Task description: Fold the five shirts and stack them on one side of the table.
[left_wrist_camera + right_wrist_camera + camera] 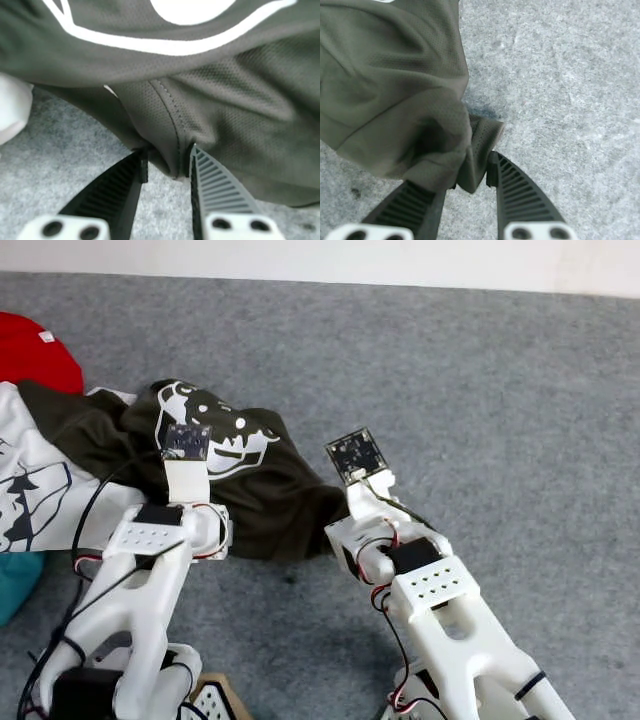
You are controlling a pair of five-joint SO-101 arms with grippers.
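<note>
Early stage, by my read: no folded stack anywhere. The dark shirt point(262, 495) lies crumpled left of centre on the surface point(500, 390), partly over the white shirt point(30, 490). The red shirt point(35, 355) and teal shirt point(15, 585) sit unfolded at the left edge. The left gripper point(168, 162) is part open around the dark shirt's hem, and the right gripper point(467, 172) is part open around a bunched corner. All folding is left to do.

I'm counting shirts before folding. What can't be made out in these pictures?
High view: the red cloth and teal cloth are cut off by the left edge, so no full count.
High view: the white shirt is partly under the dark shirt and off the edge.
High view: the arms cover where their jaws meet the dark shirt.
Left wrist view: the white print is cut by the picture's edge.
</note>
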